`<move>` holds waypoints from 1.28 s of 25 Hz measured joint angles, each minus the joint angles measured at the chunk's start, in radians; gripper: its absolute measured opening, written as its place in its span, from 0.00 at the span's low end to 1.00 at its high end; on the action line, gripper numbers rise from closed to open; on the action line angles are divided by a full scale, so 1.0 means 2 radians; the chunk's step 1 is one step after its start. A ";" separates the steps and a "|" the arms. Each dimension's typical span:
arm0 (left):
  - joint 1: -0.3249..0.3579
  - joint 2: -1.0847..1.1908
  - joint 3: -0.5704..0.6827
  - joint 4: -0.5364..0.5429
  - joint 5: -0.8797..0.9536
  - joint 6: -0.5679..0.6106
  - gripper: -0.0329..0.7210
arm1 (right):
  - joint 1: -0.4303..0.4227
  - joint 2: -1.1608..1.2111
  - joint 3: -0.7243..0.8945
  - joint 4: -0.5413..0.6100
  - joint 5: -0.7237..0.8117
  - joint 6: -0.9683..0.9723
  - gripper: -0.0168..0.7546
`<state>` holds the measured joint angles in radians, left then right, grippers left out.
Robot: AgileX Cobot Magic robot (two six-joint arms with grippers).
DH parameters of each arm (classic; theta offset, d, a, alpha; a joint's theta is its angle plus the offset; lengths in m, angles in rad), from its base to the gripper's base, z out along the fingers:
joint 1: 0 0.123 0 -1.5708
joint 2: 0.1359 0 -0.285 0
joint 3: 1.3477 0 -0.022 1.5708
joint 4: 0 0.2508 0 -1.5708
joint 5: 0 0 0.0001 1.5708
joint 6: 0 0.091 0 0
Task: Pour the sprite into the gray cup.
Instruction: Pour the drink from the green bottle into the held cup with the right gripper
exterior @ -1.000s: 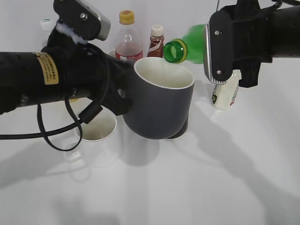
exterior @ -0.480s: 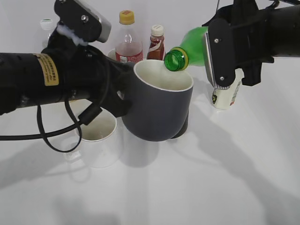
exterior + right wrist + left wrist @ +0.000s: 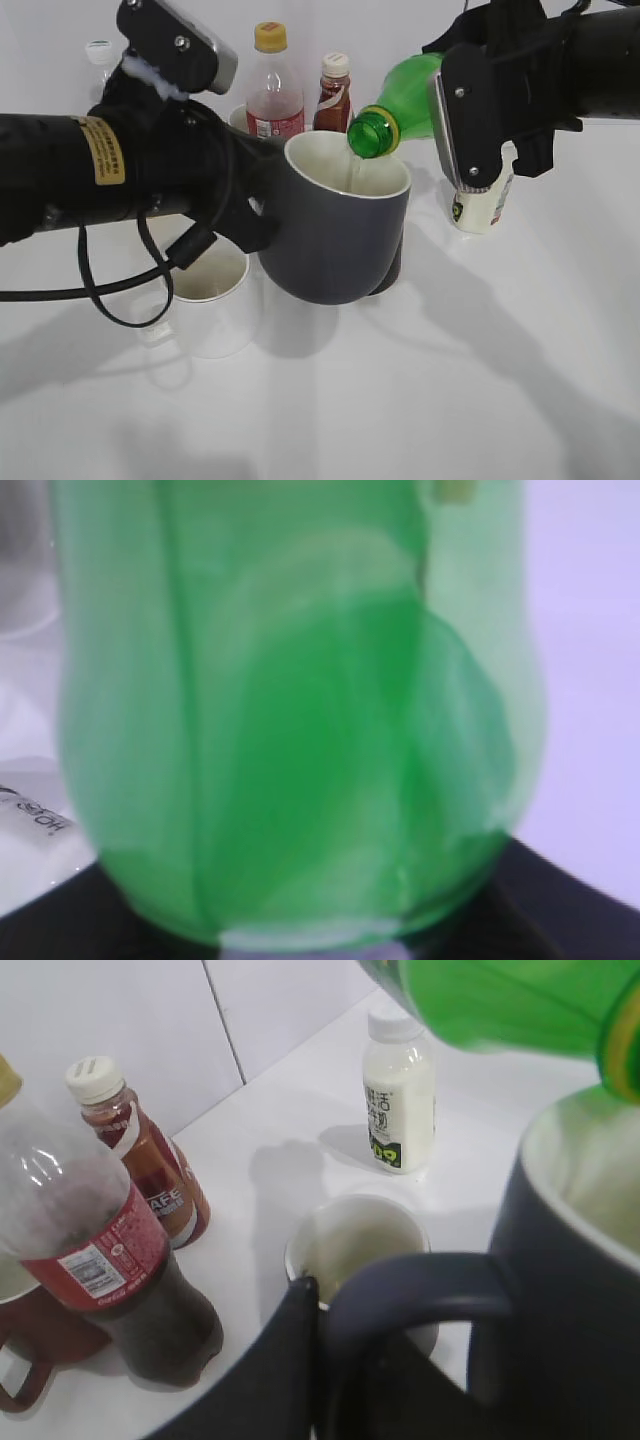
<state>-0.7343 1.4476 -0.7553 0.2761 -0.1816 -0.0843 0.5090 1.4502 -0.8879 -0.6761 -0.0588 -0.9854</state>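
My left gripper [image 3: 262, 205] is shut on the handle [image 3: 420, 1285] of the gray cup [image 3: 335, 240] and holds it in the air, tilted a little. My right gripper [image 3: 455, 110] is shut on the sprite [image 3: 395, 110], a green bottle tipped down to the left with its open mouth over the cup's rim. The sprite fills the right wrist view [image 3: 290, 710] and crosses the top of the left wrist view [image 3: 500, 1005]. The cup's white inside shows in the left wrist view [image 3: 590, 1175].
A white mug [image 3: 210, 290] stands below the left arm; a light mug also shows in the left wrist view [image 3: 360, 1245]. A red-labelled cola bottle [image 3: 272, 90], a small brown bottle [image 3: 333, 90] and a small white bottle [image 3: 478, 205] stand behind. A black mug [image 3: 388, 270] is mostly hidden behind the gray cup.
The sprite has tipped further down and its mouth has moved lower over the cup's rim. The gray cup has shifted slightly left and down.
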 joint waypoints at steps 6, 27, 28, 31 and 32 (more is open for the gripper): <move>0.000 0.000 0.000 0.000 0.003 0.000 0.11 | 0.000 0.000 0.000 0.000 0.000 -0.008 0.54; 0.000 0.000 0.000 0.000 0.006 0.000 0.11 | 0.000 0.000 0.000 0.000 -0.004 -0.010 0.54; 0.000 0.000 0.000 0.000 0.006 0.000 0.11 | 0.000 0.000 0.000 0.000 -0.004 -0.010 0.54; 0.000 0.000 0.000 0.000 0.006 0.000 0.11 | 0.000 0.000 0.000 0.000 -0.004 -0.010 0.54; 0.000 0.000 0.000 0.000 0.006 0.000 0.11 | 0.000 0.000 0.000 0.000 -0.004 -0.010 0.54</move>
<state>-0.7343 1.4476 -0.7553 0.2752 -0.1694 -0.0843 0.5090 1.4502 -0.8879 -0.6770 -0.0659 -1.0058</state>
